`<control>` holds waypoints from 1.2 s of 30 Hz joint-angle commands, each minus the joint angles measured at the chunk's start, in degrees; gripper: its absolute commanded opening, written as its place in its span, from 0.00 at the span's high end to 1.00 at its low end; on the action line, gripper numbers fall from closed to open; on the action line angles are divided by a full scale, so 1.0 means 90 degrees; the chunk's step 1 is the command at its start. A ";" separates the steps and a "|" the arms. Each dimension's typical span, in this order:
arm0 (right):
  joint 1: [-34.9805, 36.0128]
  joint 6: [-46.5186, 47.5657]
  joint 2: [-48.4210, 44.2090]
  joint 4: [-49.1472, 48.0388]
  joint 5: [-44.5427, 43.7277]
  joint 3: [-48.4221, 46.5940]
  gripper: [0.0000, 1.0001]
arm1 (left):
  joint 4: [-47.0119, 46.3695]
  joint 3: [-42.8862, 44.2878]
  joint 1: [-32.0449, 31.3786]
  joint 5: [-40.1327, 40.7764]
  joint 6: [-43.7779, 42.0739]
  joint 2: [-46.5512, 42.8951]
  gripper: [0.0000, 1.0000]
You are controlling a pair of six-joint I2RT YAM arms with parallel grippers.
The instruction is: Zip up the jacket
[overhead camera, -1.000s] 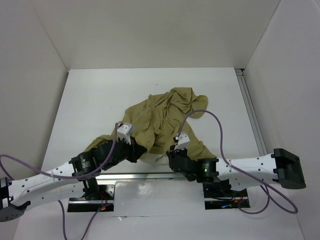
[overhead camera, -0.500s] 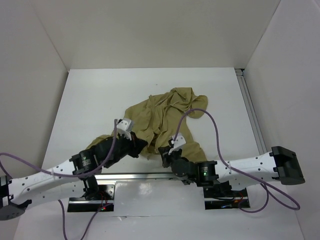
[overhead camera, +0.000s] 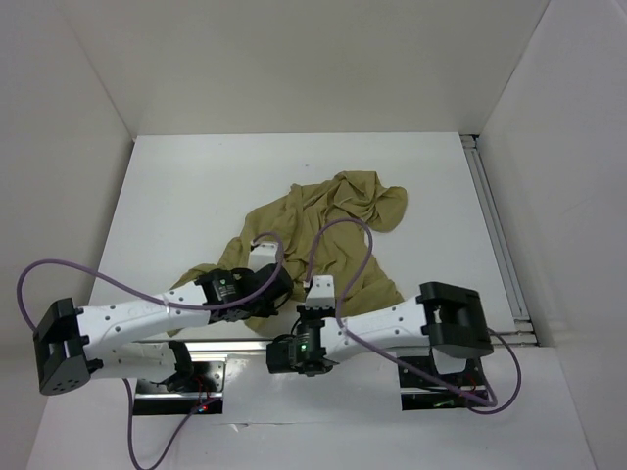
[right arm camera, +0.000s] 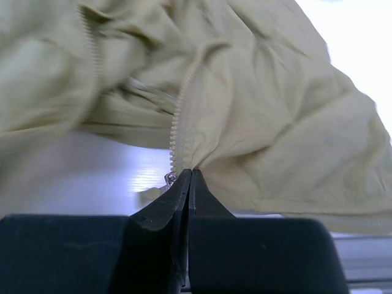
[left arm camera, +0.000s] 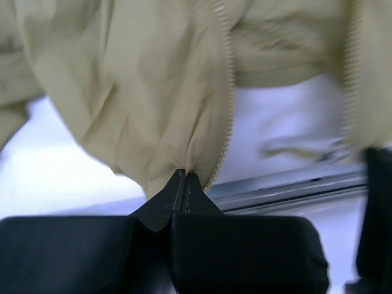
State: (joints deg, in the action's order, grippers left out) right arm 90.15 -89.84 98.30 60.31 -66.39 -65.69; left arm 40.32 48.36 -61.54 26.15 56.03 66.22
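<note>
I am pinching the jacket (overhead camera: 333,215) with both pincers. My left gripper (left arm camera: 185,175) is pressing its black fingers tight together on the cloth's edge, just beside a row of zipper teeth (left arm camera: 228,86). My right gripper (right arm camera: 188,173) is clamping the other toothed edge (right arm camera: 179,125) the same way. The garment is lying crumpled on the white table (overhead camera: 196,186), spreading away from my wrists toward the far side, with its near edges held apart. The fabric is thin, soft and olive-tan, and it is creasing into loose folds. The teeth are running as pale, fine beaded lines. A small metal piece (right arm camera: 169,179) is sitting just left of my right tips, too blurred to identify. From above, my arms are covering both pinch points, and I cannot trace the sleeves.
</note>
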 commanded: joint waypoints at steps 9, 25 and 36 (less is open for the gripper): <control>-0.0035 -0.1380 -0.0217 0.0959 0.0501 0.0608 1.00 | 0.0931 0.0047 0.0011 -0.0308 0.0601 0.0074 1.00; -0.0339 -0.0036 -0.2739 -0.0627 0.1058 0.2240 1.00 | 0.0530 -0.0012 0.0011 -0.0582 0.0220 0.1040 0.38; -0.0339 0.0080 -0.2680 -0.0803 0.1058 0.2240 1.00 | 0.0579 -0.0197 0.0011 -0.0298 0.0356 0.1714 0.24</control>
State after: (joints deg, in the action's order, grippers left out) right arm 87.00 -88.99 74.78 55.46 -55.66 -44.91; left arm 44.75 46.94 -61.54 21.87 58.67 80.27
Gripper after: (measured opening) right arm 0.005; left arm 0.762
